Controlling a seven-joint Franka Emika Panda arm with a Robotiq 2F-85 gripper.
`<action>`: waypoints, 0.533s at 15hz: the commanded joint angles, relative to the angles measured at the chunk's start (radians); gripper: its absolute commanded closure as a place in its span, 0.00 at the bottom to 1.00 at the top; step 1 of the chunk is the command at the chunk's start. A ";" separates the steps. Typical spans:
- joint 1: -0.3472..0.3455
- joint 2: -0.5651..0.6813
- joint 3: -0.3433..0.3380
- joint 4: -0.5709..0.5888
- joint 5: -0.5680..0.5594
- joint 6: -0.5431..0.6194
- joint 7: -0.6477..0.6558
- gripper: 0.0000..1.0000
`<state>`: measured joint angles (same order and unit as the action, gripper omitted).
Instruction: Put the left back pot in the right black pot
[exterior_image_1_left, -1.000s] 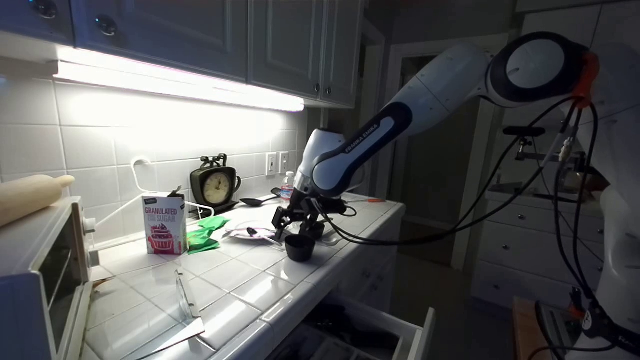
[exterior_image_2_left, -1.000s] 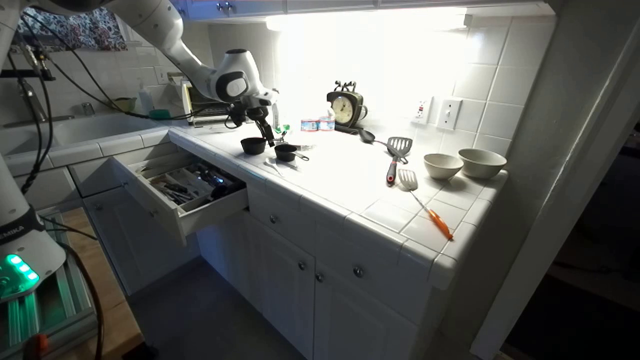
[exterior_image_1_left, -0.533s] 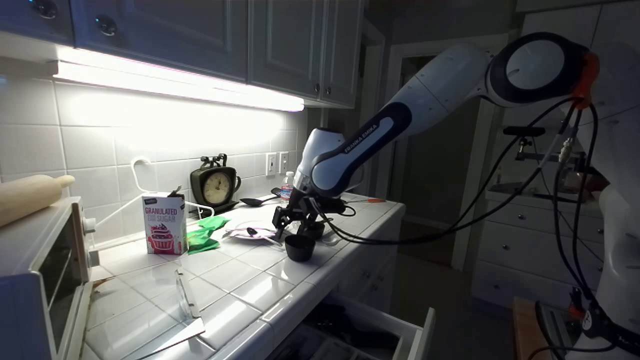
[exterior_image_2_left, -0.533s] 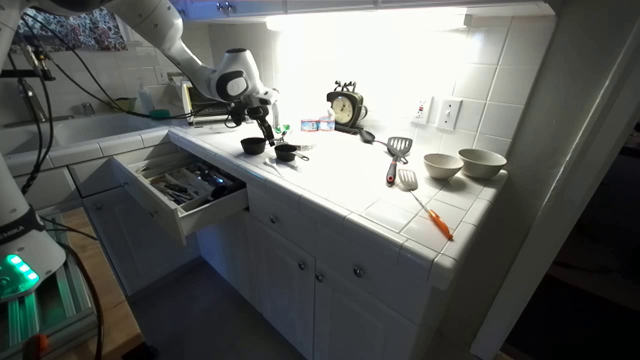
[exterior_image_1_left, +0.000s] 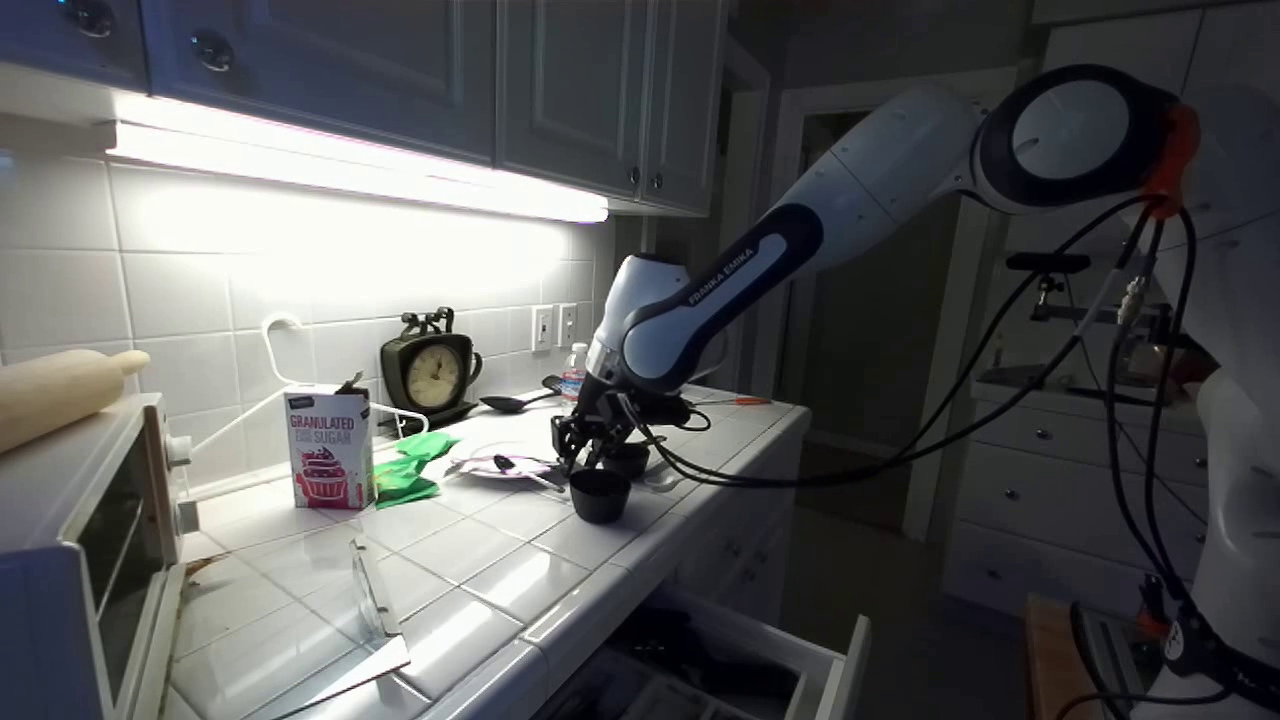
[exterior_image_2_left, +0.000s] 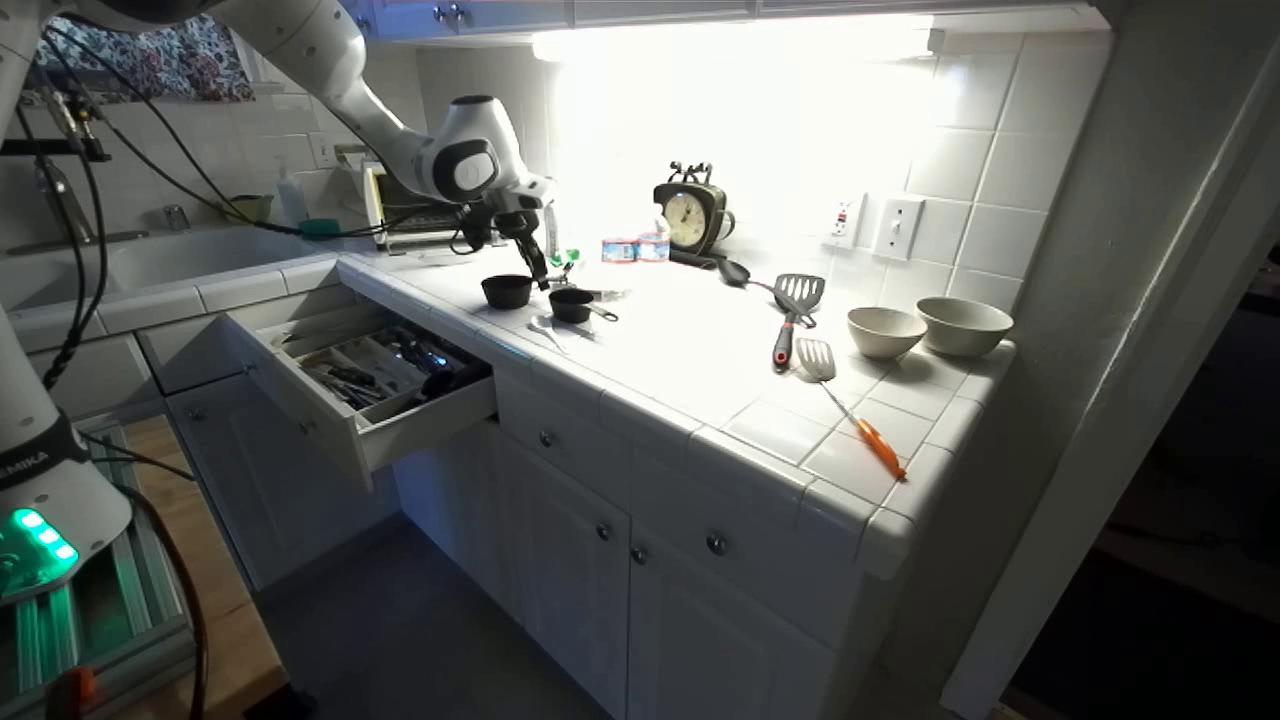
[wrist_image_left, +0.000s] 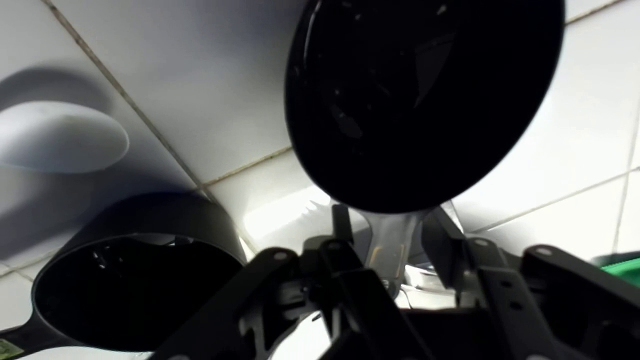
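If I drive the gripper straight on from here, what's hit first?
Likely the handle of the upper black pot in the wrist view, seen between the open fingers; depth there is unclear.

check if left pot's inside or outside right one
Outside: the left pot and right pot stand apart in an exterior view, counter between.

Kitchen with sink (exterior_image_2_left: 185, 264) and utensil drawer (exterior_image_2_left: 432, 428)
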<state>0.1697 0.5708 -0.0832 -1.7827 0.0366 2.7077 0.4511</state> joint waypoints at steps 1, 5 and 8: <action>0.021 0.020 -0.018 0.027 -0.002 0.005 0.031 0.65; 0.026 0.021 -0.025 0.031 -0.004 0.003 0.042 0.97; 0.030 0.022 -0.030 0.031 -0.005 0.001 0.053 0.94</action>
<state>0.1792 0.5716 -0.0932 -1.7764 0.0366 2.7077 0.4712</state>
